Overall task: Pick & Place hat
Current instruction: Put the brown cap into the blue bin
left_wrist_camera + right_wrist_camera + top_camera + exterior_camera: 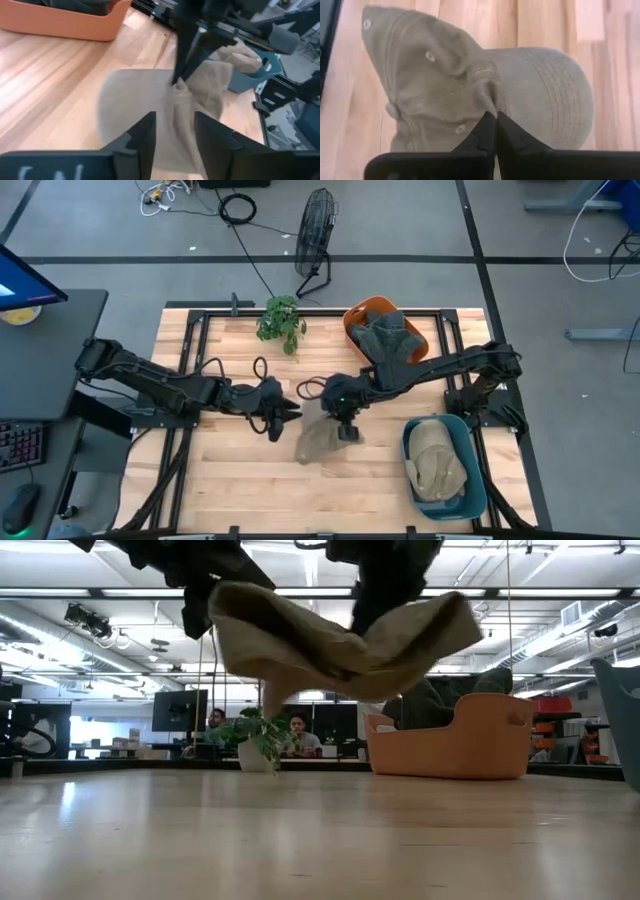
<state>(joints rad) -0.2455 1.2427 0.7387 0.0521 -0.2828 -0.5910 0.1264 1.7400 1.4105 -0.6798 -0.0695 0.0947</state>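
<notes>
- Pinched fabric sits closest in the right wrist view: the right gripper (pixel 495 120) has its two fingers pressed together on a fold of the tan hat (pixel 485 90), crown bunched to one side of the fingers, stitched brim to the other.
- Hanging from that single pinch, the hat droops clear of the wooden table (pixel 320 840) in the low view, which fits a carry rather than a drag.
- Just beside it, the left gripper (pixel 175 135) points at the same hat with its fingers spread apart, holding nothing; whether a fingertip brushes the cloth I cannot tell.
- Beyond the right gripper lie an orange bin (pixel 362 315) of dark garments and, to its other side, a blue bin (pixel 478 480) already holding tan cloth, probably the drop point.
</notes>
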